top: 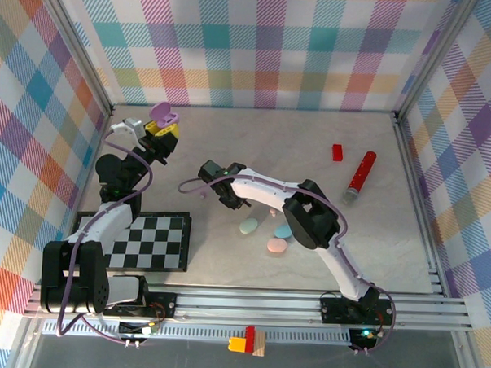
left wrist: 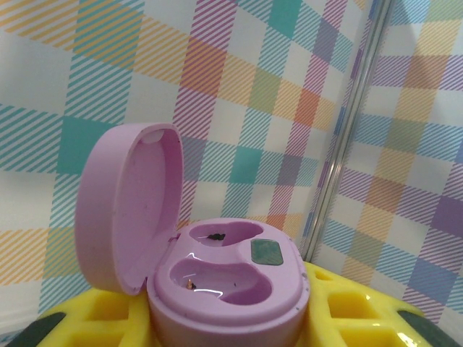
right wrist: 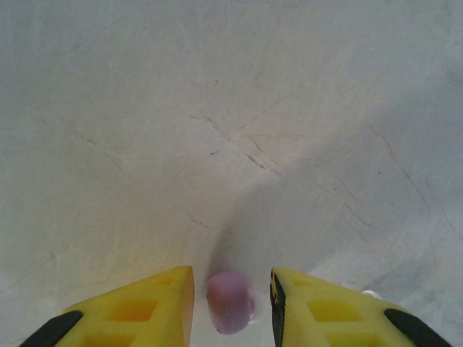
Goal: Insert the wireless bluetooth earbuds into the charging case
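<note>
My left hand (top: 160,131) grips the open charging case (left wrist: 224,289) at the desk's (top: 312,146) ten o'clock, wells up to receive. My right hand (right wrist: 231,280), unclenched, straddles the purple earbud (right wrist: 230,309) for a pinch.

Purple case (left wrist: 226,293) sits upright between the left fingers (left wrist: 354,318), lid hinged open to one side, both wells empty; a tiny purple bud (right wrist: 228,301) lies on the bench (right wrist: 217,108) between the right fingers (right wrist: 145,307), touching neither.

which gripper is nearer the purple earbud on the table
Right. The right gripper straddles the purple earbud, one finger on each side. The left gripper is well away, holding the open purple case.
</note>
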Motion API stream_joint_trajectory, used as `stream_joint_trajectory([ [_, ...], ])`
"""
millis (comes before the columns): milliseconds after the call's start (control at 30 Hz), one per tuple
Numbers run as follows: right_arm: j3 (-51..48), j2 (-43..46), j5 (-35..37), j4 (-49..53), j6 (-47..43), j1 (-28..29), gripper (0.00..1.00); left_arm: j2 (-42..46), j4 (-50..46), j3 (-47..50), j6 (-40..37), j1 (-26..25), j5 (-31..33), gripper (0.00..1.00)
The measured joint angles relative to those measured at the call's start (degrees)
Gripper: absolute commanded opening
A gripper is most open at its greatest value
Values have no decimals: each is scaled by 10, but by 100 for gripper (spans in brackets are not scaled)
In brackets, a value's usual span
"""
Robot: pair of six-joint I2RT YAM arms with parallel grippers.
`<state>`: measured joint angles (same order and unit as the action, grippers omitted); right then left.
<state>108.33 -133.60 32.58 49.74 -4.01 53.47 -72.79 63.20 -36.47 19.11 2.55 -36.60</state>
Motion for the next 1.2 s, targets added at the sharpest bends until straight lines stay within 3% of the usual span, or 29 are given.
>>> stream_joint_trajectory([
  [333,8,-7,0,22,-3,0,21,0,0,0,7,0,-5,35],
  [667,-4,5,-28,13,12,-10,20,0,0,0,6,0,-10,35],
  [867,-119,108,-141,-42,68,-56,19,0,-2,0,3,0,-10,35],
  [1033,-244,232,-303,-129,150,-141,18,0,-8,0,-9,-3,-11,35],
  [1200,-354,303,-470,-235,248,-229,17,0,-34,3,-43,-30,-10,35],
])
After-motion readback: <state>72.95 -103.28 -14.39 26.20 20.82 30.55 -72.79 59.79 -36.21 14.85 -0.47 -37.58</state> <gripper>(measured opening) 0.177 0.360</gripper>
